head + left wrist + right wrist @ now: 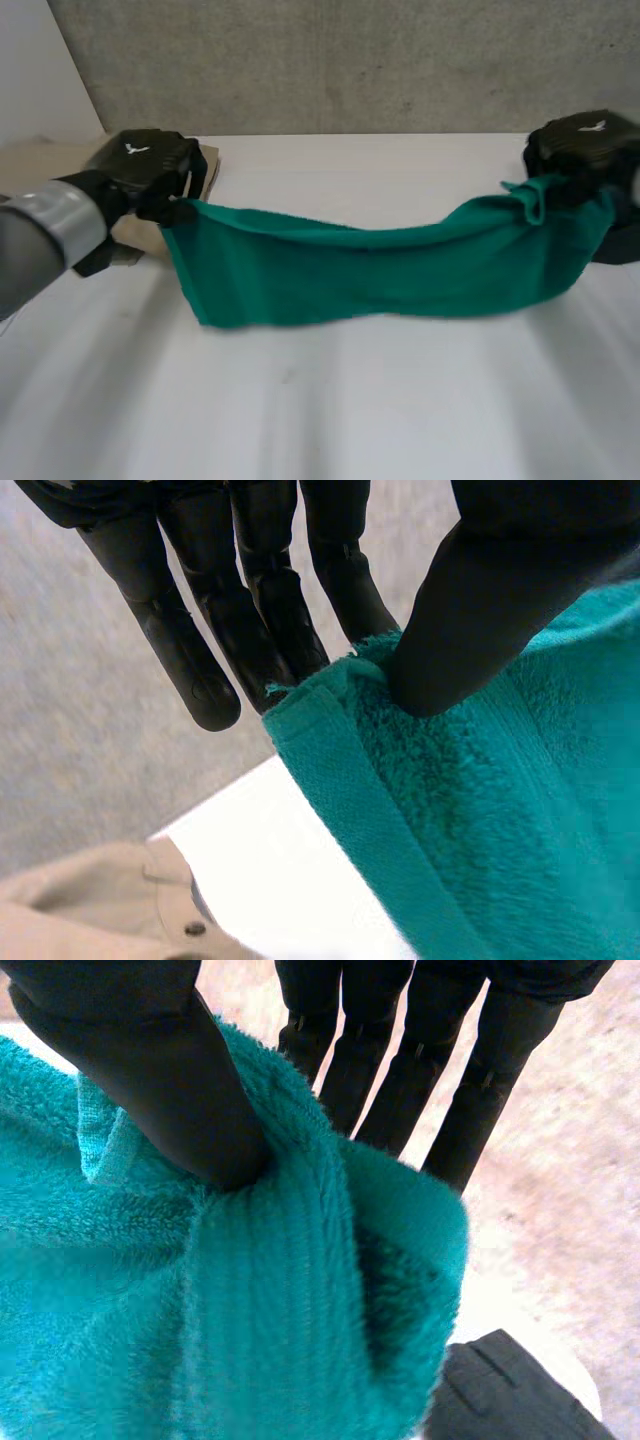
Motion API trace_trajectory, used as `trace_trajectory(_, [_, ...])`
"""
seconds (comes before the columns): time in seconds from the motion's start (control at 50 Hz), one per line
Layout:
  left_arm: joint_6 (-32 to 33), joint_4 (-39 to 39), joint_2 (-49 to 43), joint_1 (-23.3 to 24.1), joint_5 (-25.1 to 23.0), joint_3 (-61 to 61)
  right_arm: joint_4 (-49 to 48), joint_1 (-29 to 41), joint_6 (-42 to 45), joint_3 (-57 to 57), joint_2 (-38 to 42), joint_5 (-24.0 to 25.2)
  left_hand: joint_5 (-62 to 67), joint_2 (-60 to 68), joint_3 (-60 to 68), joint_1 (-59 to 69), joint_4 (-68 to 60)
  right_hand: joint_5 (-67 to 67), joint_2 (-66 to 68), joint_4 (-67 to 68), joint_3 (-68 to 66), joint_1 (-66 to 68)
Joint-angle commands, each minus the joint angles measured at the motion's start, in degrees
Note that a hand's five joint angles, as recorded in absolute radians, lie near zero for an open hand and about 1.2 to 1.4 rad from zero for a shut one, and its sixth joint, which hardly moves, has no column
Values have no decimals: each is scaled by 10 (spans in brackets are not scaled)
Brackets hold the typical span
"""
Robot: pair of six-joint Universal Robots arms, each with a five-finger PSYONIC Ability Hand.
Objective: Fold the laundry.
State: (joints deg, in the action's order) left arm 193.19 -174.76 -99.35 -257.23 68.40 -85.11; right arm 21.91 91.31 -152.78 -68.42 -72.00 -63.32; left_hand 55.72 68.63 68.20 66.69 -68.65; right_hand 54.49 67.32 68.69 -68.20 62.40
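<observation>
Towel (380, 270) hangs, left hand (140, 160) and right hand (580, 145) each pinching a corner; beige garment (90, 900), dark garment (510, 1390) lie nearby.

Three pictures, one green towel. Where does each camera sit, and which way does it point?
Head view: between and behind the arms, looking down at the table; left hand and right hand hold the green towel stretched between them.
Left wrist view: on the left wrist, looking along the palm; its thumb and fingers pinch a towel corner, beige garment beyond.
Right wrist view: on the right wrist; thumb pinches bunched towel, dark garment beyond.
Shared: the towel, in every view.
</observation>
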Motion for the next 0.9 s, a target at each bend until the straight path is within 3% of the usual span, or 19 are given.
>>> trace_trajectory(0.02, [25, -66, -140, 16, 67, 173, -181, 64, -100, 69, 92, -112, 143, 114, 118, 133, -113, 155, 127, 113, -118, 176])
trace_trajectory(0.1, [1, -149, -153, 23, 75, 280, -402, 70, -238, 73, 86, -153, 143, 114, 118, 133, -113, 155, 127, 113, -118, 176])
trace_trajectory(0.18, [-44, -248, -139, 29, 83, 299, -573, 70, -325, 44, 71, -174, 143, 114, 118, 133, -113, 155, 127, 113, -118, 176])
trace_trajectory(0.24, [-66, -275, -131, 31, 84, 282, -648, 69, -354, 25, 67, -175, 143, 114, 118, 133, -113, 155, 127, 113, -118, 176])
trace_trajectory(0.32, [-67, -255, -114, 28, 84, 226, -616, 60, -354, 24, 78, -156, 143, 114, 118, 133, -113, 155, 127, 113, -118, 176])
trace_trajectory(0.44, [-62, -240, -88, 26, 82, 107, -454, 34, -338, 32, 114, -94, 143, 114, 118, 133, -113, 155, 127, 113, -118, 176])
trace_trajectory(0.54, [-61, -244, -90, 31, 55, -19, -309, 14, -230, 5, 165, -20, 143, 114, 118, 133, -113, 155, 127, 113, -118, 176])
trace_trajectory(0.68, [-39, -255, -122, 40, 35, -110, -223, 5, -50, -55, 212, -2, 143, 114, 118, 133, -113, 155, 127, 113, -118, 176])
trace_trajectory(0.78, [-19, -262, -117, 36, 32, -138, -233, -6, -17, -94, 196, -2, 143, 114, 118, 133, -113, -221, -249, -263, 258, -200])
trace_trajectory(0.86, [-21, -262, -96, 30, 31, -146, -255, -16, 7, -120, 152, 8, 143, 114, 118, 133, -113, -361, -389, -403, 398, -340])
trace_trajectory(0.9, [-23, -262, -87, 29, 31, -151, -260, -18, 26, -130, 136, 15, 143, 114, 118, 133, -113, -367, -395, -409, 404, -346])
